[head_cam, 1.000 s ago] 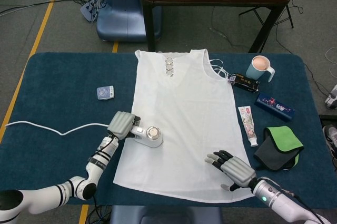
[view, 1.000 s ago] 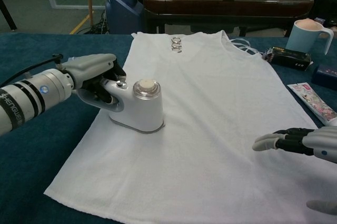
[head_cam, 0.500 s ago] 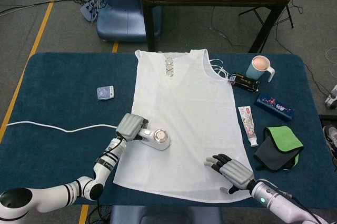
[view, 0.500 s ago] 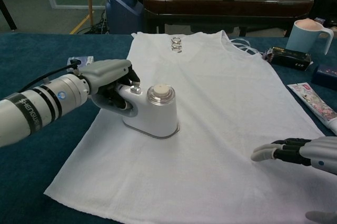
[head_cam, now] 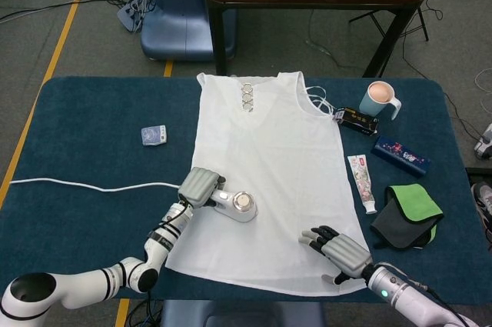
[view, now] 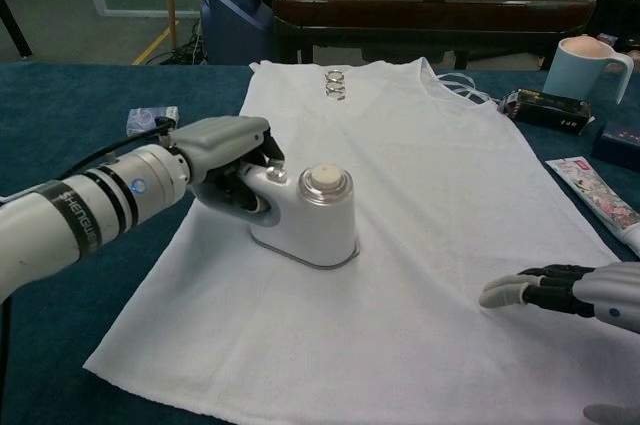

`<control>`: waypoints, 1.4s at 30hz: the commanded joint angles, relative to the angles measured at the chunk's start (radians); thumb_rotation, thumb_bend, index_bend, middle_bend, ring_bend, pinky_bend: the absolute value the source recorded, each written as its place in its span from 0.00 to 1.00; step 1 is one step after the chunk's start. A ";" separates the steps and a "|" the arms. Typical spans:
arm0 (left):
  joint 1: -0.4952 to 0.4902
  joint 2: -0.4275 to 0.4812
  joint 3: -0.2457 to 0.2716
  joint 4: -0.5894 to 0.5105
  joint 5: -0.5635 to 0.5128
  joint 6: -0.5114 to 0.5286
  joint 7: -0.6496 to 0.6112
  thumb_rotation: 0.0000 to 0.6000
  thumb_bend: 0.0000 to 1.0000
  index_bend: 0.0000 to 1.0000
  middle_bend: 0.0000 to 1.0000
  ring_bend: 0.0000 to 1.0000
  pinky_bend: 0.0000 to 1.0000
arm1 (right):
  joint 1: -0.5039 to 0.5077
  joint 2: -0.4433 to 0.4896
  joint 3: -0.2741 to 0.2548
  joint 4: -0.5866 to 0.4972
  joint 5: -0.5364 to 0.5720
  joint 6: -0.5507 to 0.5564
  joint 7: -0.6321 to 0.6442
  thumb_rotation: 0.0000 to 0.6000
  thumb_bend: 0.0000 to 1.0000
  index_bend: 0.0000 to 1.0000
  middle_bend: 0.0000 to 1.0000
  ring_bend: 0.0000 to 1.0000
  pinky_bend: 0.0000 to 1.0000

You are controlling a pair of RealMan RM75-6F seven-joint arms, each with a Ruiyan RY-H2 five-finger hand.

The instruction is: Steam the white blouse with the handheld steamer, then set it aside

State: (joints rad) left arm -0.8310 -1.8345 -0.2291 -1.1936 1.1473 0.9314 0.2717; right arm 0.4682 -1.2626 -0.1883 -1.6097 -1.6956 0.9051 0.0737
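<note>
The left hand (view: pixel 225 160), wrapped round the handle of the steamer (view: pixel 308 215), has slid it rightward across the blouse (view: pixel 420 175) over the last second, so steaming is well under way (a judgement). The steamer sits flat on the cloth just beyond that hand's knuckles. The right hand (head_cam: pixel 338 247), fingers spread and holding nothing, has stayed near the hem. The blouse lies smooth, thin and white; the steamer is glossy, rounded plastic.
</note>
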 commanded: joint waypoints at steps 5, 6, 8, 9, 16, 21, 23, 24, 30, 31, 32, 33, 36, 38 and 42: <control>0.033 0.059 0.015 -0.009 0.022 0.022 -0.037 1.00 0.25 0.87 0.84 0.69 0.79 | 0.006 -0.003 -0.002 -0.001 0.005 -0.001 -0.004 1.00 0.29 0.01 0.07 0.00 0.00; 0.039 0.069 0.017 -0.012 0.024 0.024 -0.043 1.00 0.25 0.87 0.84 0.69 0.80 | 0.007 -0.004 -0.003 -0.002 0.006 -0.002 -0.005 1.00 0.29 0.01 0.07 0.00 0.00; 0.049 0.084 0.022 -0.016 0.030 0.030 -0.052 1.00 0.25 0.87 0.84 0.69 0.79 | 0.009 -0.005 -0.002 -0.002 0.008 -0.004 -0.006 1.00 0.29 0.01 0.07 0.00 0.00; 0.055 0.092 0.026 -0.018 0.034 0.033 -0.057 1.00 0.25 0.87 0.84 0.69 0.79 | 0.011 -0.007 -0.003 -0.002 0.011 -0.006 -0.007 1.00 0.29 0.01 0.07 0.00 0.00; 0.088 0.142 0.042 -0.036 0.040 0.044 -0.084 1.00 0.25 0.87 0.84 0.69 0.79 | 0.015 -0.008 -0.006 -0.006 0.013 -0.005 -0.012 1.00 0.29 0.01 0.07 0.00 0.00; 0.114 0.194 0.050 -0.091 0.031 0.044 -0.095 1.00 0.25 0.87 0.84 0.69 0.79 | 0.016 -0.008 -0.010 -0.006 0.013 -0.001 -0.011 1.00 0.29 0.01 0.07 0.00 0.00; 0.122 0.213 0.050 -0.118 0.031 0.048 -0.100 1.00 0.25 0.87 0.84 0.69 0.79 | 0.016 -0.009 -0.012 -0.004 0.011 0.001 -0.009 1.00 0.29 0.01 0.07 0.00 0.00; 0.123 0.219 0.048 -0.129 0.034 0.051 -0.102 1.00 0.25 0.87 0.84 0.69 0.79 | 0.017 -0.010 -0.013 -0.004 0.010 0.002 -0.008 1.00 0.29 0.01 0.07 0.00 0.00; 0.109 0.226 0.029 -0.192 0.040 0.060 -0.087 1.00 0.25 0.87 0.84 0.69 0.79 | 0.017 -0.013 -0.017 0.003 0.005 0.011 0.005 1.00 0.29 0.01 0.07 0.00 0.00; 0.105 0.223 0.028 -0.201 0.040 0.058 -0.082 1.00 0.25 0.87 0.84 0.69 0.79 | 0.017 -0.013 -0.018 0.004 0.005 0.012 0.006 1.00 0.29 0.01 0.07 0.00 0.00; 0.100 0.217 0.028 -0.210 0.040 0.054 -0.075 1.00 0.25 0.87 0.84 0.69 0.79 | 0.016 -0.012 -0.019 0.006 0.005 0.015 0.009 1.00 0.29 0.01 0.07 0.00 0.00; 0.096 0.210 0.031 -0.215 0.040 0.049 -0.069 1.00 0.25 0.87 0.84 0.69 0.79 | 0.015 -0.012 -0.019 0.006 0.005 0.017 0.010 1.00 0.29 0.01 0.07 0.00 0.00; 0.084 0.184 0.041 -0.214 0.039 0.037 -0.048 1.00 0.25 0.87 0.84 0.68 0.79 | 0.013 -0.010 -0.022 0.008 0.005 0.023 0.015 1.00 0.29 0.01 0.07 0.00 0.00; 0.077 0.163 0.050 -0.206 0.038 0.029 -0.033 1.00 0.25 0.87 0.83 0.68 0.79 | 0.011 -0.008 -0.025 0.009 0.005 0.026 0.016 1.00 0.29 0.01 0.07 0.00 0.00; 0.063 0.124 0.059 -0.172 0.050 0.032 0.002 1.00 0.25 0.87 0.83 0.68 0.79 | 0.008 -0.006 -0.028 0.009 0.004 0.032 0.017 1.00 0.29 0.01 0.07 0.00 0.00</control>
State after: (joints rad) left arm -0.7612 -1.6961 -0.1750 -1.3803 1.1906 0.9612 0.2619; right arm 0.4765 -1.2683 -0.2159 -1.6003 -1.6918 0.9375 0.0906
